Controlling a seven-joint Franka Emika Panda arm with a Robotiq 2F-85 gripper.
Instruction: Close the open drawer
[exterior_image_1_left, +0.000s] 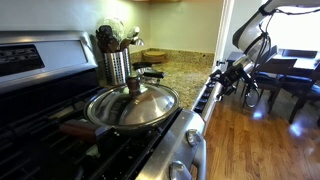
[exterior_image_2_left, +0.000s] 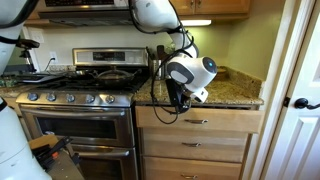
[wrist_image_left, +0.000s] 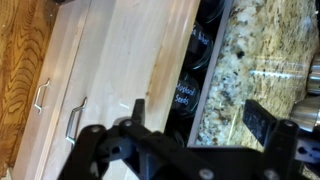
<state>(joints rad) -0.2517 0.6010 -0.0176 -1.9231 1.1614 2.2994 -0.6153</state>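
The stove filled the left of an exterior view, and beside it ran the speckled stone surface over a wooden cabinet. The robot arm reached down in front of that cabinet's top edge. The drawer was the top one, directly under the surface. In the wrist view it stood pulled out a little way, its plain pale wood front apart from the stone edge. On the stove sat a pan with a domed metal lid, and behind it a steel pot of utensils. The pincer hung just above the drawer front with its two dark fingers spread wide and nothing between them; whether it touched the wood I could not tell. A row of small dark jars showed in the gap between front and stone. Metal handles marked the lower drawers.
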